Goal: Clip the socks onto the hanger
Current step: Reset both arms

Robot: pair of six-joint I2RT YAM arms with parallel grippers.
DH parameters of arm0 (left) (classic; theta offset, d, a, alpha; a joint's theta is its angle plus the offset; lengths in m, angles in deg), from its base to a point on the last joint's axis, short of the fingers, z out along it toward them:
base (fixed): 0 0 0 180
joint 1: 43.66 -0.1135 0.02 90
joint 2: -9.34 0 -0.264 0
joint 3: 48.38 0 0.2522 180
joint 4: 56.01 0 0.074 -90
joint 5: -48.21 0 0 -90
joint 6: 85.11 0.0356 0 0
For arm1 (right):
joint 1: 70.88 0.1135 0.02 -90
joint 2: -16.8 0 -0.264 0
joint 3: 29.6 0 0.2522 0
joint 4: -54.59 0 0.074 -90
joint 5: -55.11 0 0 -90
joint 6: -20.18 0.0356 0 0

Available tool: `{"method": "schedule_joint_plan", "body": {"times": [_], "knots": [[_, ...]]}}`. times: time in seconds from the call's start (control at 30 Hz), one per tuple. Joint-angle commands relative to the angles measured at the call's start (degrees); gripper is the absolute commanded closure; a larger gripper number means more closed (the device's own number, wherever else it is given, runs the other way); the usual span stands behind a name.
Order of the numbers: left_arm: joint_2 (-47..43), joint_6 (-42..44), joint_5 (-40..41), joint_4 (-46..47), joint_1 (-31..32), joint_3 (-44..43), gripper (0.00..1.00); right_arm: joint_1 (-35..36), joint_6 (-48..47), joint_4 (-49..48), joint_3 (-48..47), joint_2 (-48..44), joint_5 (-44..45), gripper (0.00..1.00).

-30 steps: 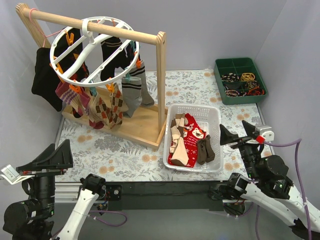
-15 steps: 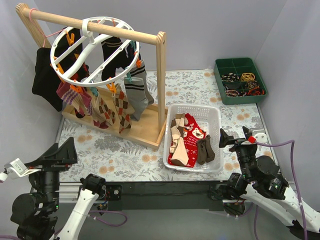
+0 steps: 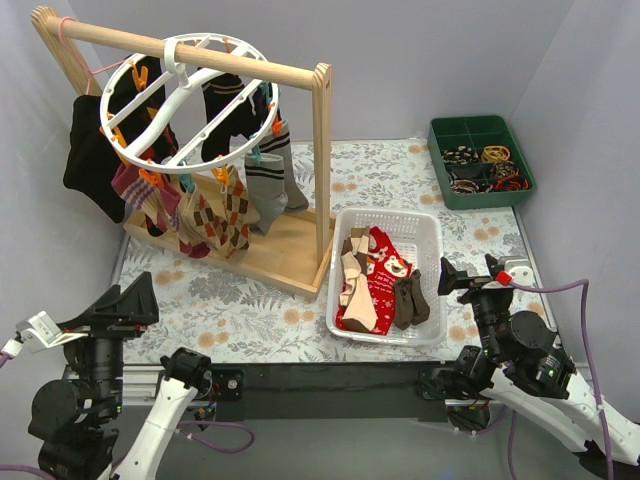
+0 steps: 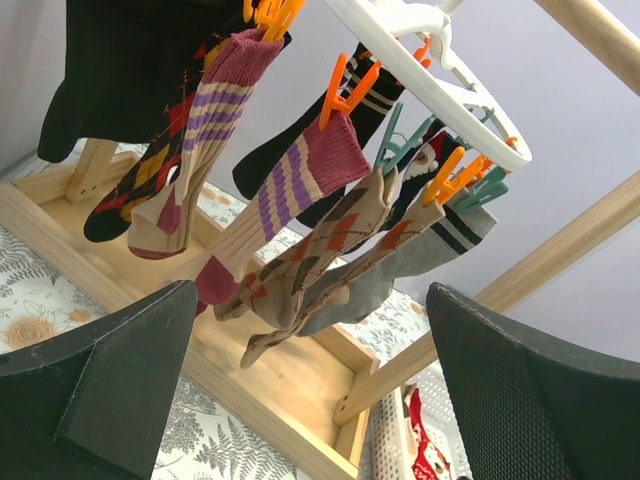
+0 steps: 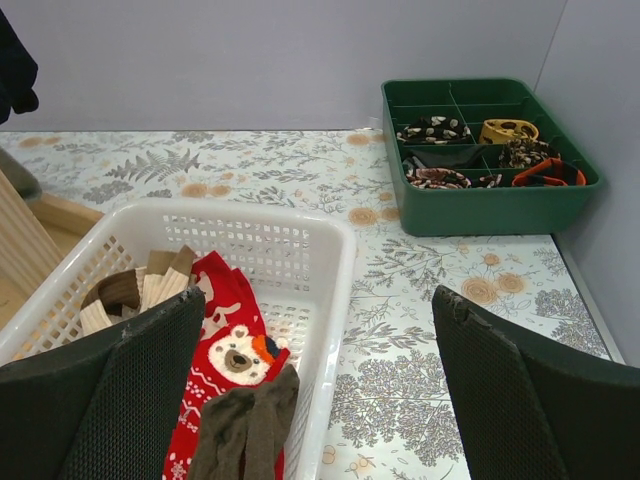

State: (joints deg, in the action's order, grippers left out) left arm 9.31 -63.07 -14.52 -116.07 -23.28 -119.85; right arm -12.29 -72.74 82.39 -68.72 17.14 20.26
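a table (image 3: 250, 310) covered in a pale cloth printed with ferns and flowers. a wooden stand base (image 3: 275, 250) rests on it, ahead of the left gripper (image 4: 310, 390). a white plastic basket (image 3: 430, 262) sits just left of the right gripper (image 3: 468, 270). a green compartment tray (image 3: 487, 199) stands farther ahead of that gripper and slightly to its right, in the far corner.

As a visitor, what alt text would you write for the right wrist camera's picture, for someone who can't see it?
A white basket holds a red bear-print sock, beige socks and dark brown socks, framed by the open right gripper. Farther back, a green tray of small items sits on the leaf-patterned table.
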Motion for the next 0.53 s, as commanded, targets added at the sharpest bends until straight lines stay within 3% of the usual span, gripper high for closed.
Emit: {"method": "schedule_joint_plan", "body": {"times": [0.0,0.5], "knots": [[-5.8,0.2,0.5,0.1,0.0,0.7,0.03,0.2,0.9,-0.9,0.1,-10.6,1.4,0.02],[-5.8,1.3,0.9,0.4,0.0,0.7,0.02,0.2,0.3,-0.9,0.1,-9.6,0.8,0.02]]}}
